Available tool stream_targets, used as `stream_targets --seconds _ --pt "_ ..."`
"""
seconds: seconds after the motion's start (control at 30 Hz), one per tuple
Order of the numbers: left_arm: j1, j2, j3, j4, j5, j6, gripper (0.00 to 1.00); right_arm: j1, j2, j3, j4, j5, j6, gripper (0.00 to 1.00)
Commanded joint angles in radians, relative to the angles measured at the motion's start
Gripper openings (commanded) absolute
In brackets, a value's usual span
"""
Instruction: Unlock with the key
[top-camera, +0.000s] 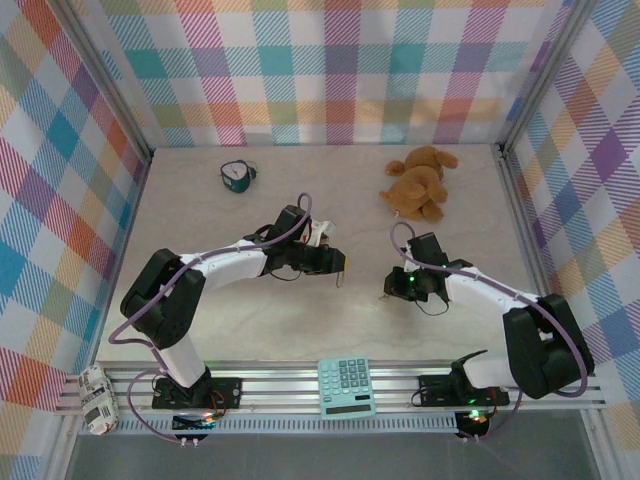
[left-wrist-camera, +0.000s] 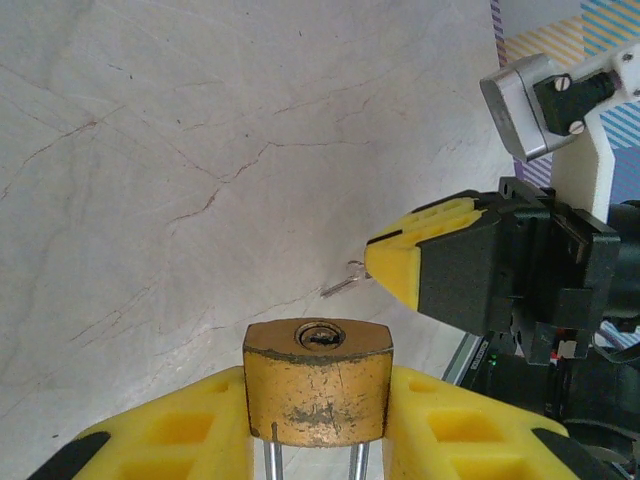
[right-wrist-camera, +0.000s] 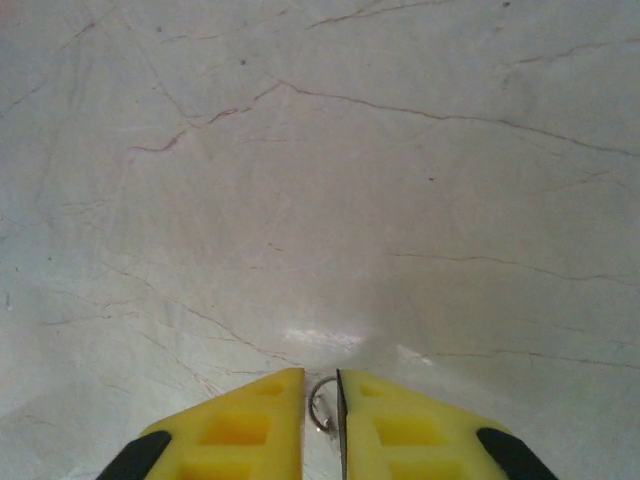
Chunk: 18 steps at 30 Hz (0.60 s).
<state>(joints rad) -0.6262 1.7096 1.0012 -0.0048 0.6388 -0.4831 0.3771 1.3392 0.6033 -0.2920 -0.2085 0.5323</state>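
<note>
Brass padlock (left-wrist-camera: 318, 385) in my left tool (left-wrist-camera: 318, 425), key (left-wrist-camera: 343, 284) at the tip of my right tool (right-wrist-camera: 321, 402).
My left tool is clamped on the brass padlock's body, keyhole end facing outward. My right tool's fingers stand a narrow gap apart with the key's ring between them; I cannot tell whether they pinch it. The key pokes from that tip, near the keyhole but apart from it, over the pale surface (right-wrist-camera: 320, 150).
</note>
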Motion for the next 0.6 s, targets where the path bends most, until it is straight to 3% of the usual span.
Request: stream_targets --seconds 0.0,0.17,0.27,0.37,0.47,0.57 --pt "0.008 -0.047 -0.018 0.042 0.014 -0.013 0.32 -0.01 0.01 0.042 -0.037 0.022 -0.028 0.27" --pt "0.013 -0.055 -0.037 0.067 -0.025 -0.044 0.32 -0.01 -0.069 0.084 -0.122 0.095 -0.052 0.33" --pt "0.022 -0.065 -0.057 0.122 -0.064 -0.111 0.32 0.017 -0.17 0.136 -0.167 0.058 -0.07 0.34" --pt "0.025 -0.069 -0.067 0.193 -0.094 -0.211 0.31 0.137 -0.23 0.188 -0.159 0.028 -0.095 0.34" --pt "0.025 -0.07 -0.079 0.282 -0.102 -0.311 0.31 0.269 -0.191 0.233 -0.132 0.057 -0.11 0.34" --pt "0.025 -0.081 -0.075 0.293 -0.105 -0.337 0.31 0.311 -0.128 0.249 -0.081 0.049 -0.1 0.34"
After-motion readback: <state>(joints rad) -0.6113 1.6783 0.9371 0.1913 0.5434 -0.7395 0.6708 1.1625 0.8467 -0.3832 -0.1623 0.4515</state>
